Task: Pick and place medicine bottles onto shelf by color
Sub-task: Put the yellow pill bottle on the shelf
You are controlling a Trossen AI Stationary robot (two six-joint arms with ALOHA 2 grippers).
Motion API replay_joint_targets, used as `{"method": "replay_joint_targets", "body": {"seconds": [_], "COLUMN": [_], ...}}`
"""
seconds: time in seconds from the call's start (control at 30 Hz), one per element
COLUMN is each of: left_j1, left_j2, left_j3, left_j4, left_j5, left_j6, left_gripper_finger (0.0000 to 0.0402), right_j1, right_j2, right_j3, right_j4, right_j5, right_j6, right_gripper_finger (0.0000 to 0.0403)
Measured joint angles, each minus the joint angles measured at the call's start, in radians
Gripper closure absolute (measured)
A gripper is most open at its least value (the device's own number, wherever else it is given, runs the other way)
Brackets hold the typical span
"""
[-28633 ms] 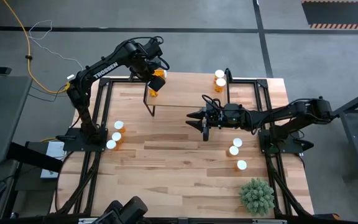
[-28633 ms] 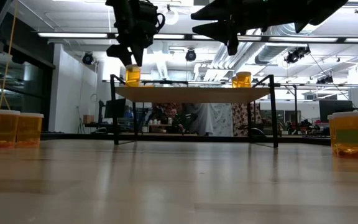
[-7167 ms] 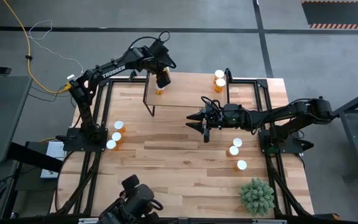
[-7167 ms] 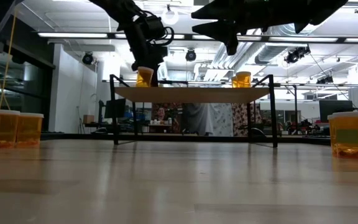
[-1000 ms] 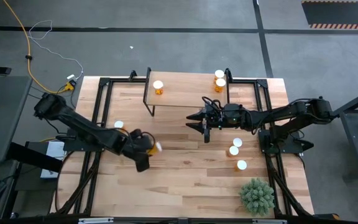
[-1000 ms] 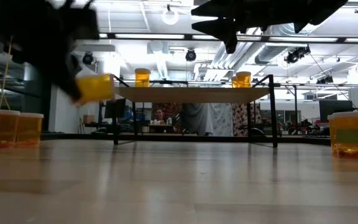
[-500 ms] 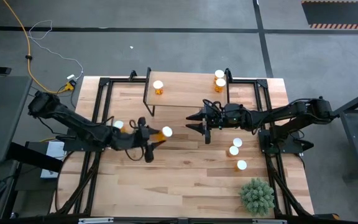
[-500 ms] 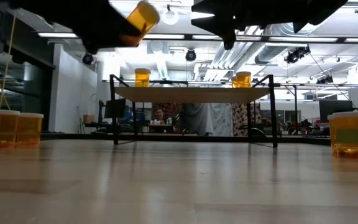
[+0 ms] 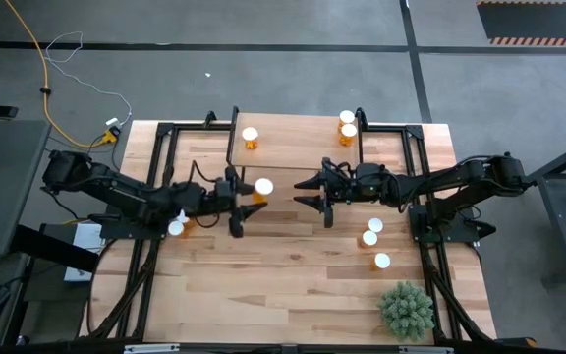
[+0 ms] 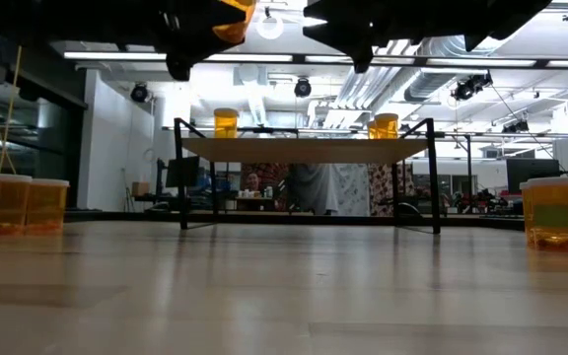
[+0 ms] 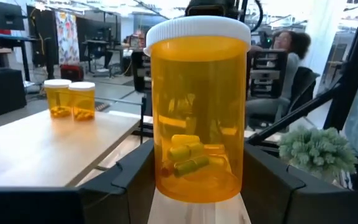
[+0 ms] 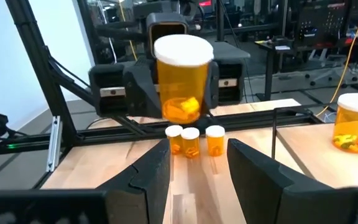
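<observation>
As clamped between the fingers of the left gripper [image 9: 249, 200]: held bottle [image 11: 196, 106], orange, white cap, yellowish pills at the bottom. Long axis running upright across the fingers in the left wrist view, cap end at the top; leaning slightly in the low view. Carried clear above the table [image 9: 293, 285], just short of the shelf [image 9: 298, 147].

Relation governing the coming move: right gripper lying directly across from the held bottle, fingers open toward it. Likely requirement: a handover to the right gripper, which comes in to take the bottle.

Right gripper [image 9: 301, 193]: fingers spread, nothing between them, hovering just before the shelf's right half, facing the left gripper across a small gap. Left arm judged the nearer for the shelf's left end.

Count, near to far:
- plant [image 9: 406, 310]: one, near right corner.
- right group [image 9: 369, 238]: three bottles standing on the table.
- left group [image 12: 190, 142]: three bottles in a row by the right wrist view; only one cap plain from above, remainder under the left arm.
- held bottle: one.
- lone shelf bottle [image 9: 251, 137]: one, left part of the shelf.
- shelf pair [image 9: 348, 125]: two, touching or nearly so, far right corner.

Ten bottles in all.
</observation>
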Motion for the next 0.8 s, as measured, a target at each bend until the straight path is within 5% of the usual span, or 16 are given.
{"method": "replay_joint_targets", "body": {"seconds": [0.27,0.8], "left_j1": [0.003,0.004], "left_j2": [0.000,0.000], "left_j3": [0.000,0.000], "left_j4": [-0.013,-0.013], "left_j5": [0.023,0.016], "left_j6": [0.000,0.000], "left_gripper_finger": [0.0215,0.0215], "right_j1": [0.010,-0.004], "right_j2": [0.009,0.100], "right_j3": [0.000,0.000], "right_j4": [0.003,0.179], "right_j5": [0.060,0.163], "right_j6": [-0.015,0.003], "right_gripper_finger": [0.0237,0.0085]}}
